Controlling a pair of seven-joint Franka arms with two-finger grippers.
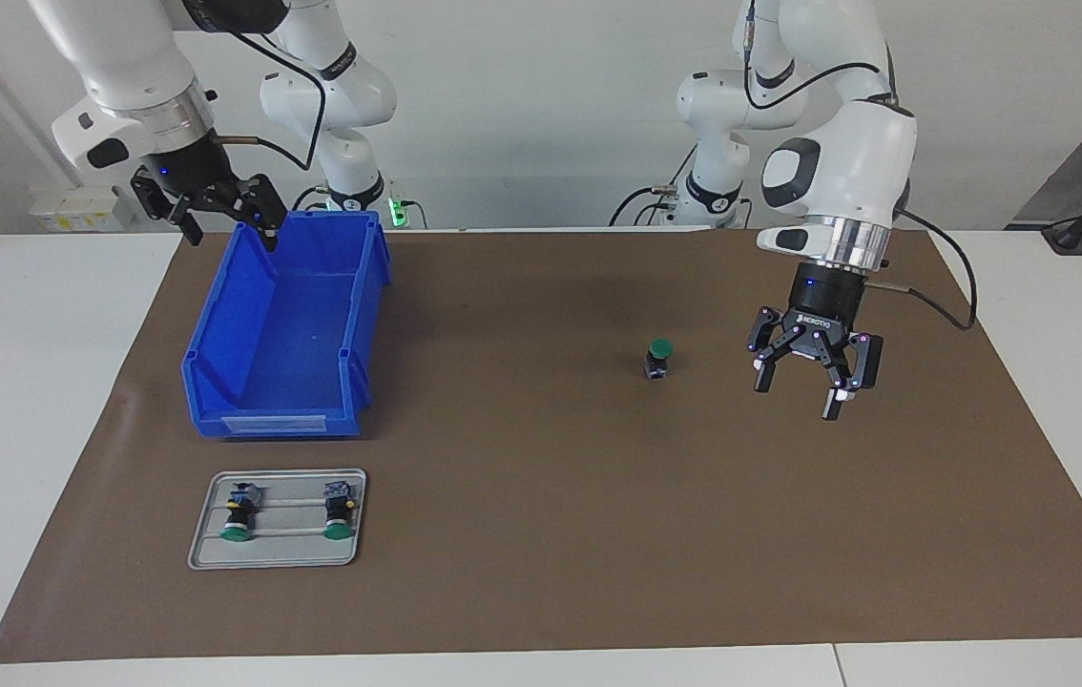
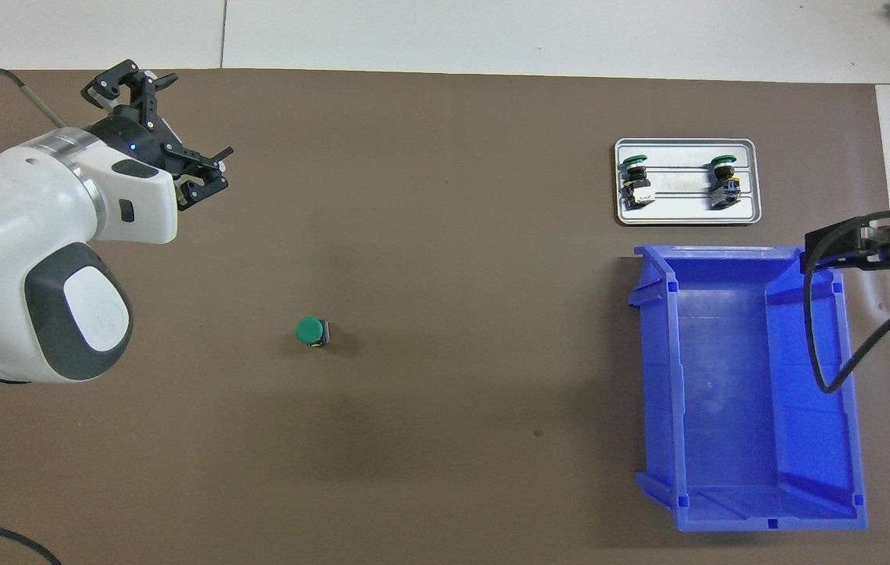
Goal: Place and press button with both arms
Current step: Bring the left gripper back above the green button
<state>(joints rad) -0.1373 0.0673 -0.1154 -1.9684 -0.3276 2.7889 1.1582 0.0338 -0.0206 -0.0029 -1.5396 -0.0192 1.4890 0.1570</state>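
One green-capped button [image 1: 658,359] stands upright on the brown mat, also in the overhead view [image 2: 310,331]. My left gripper [image 1: 813,382] hangs open and empty over the mat, beside this button toward the left arm's end of the table; it also shows in the overhead view [image 2: 178,122]. My right gripper [image 1: 228,227] is open and empty, up over the rim of the blue bin [image 1: 226,315] at the bin's end farthest from the robots. In the overhead view only part of the right gripper [image 2: 857,245] shows at the edge.
A grey metal tray [image 1: 207,534] lies farther from the robots than the bin, with two more green buttons [image 1: 238,515] [image 1: 339,512] on their sides. The bin [image 2: 727,392] is empty. The tray also shows in the overhead view [image 2: 687,220]. The brown mat [image 1: 541,534] covers the table.
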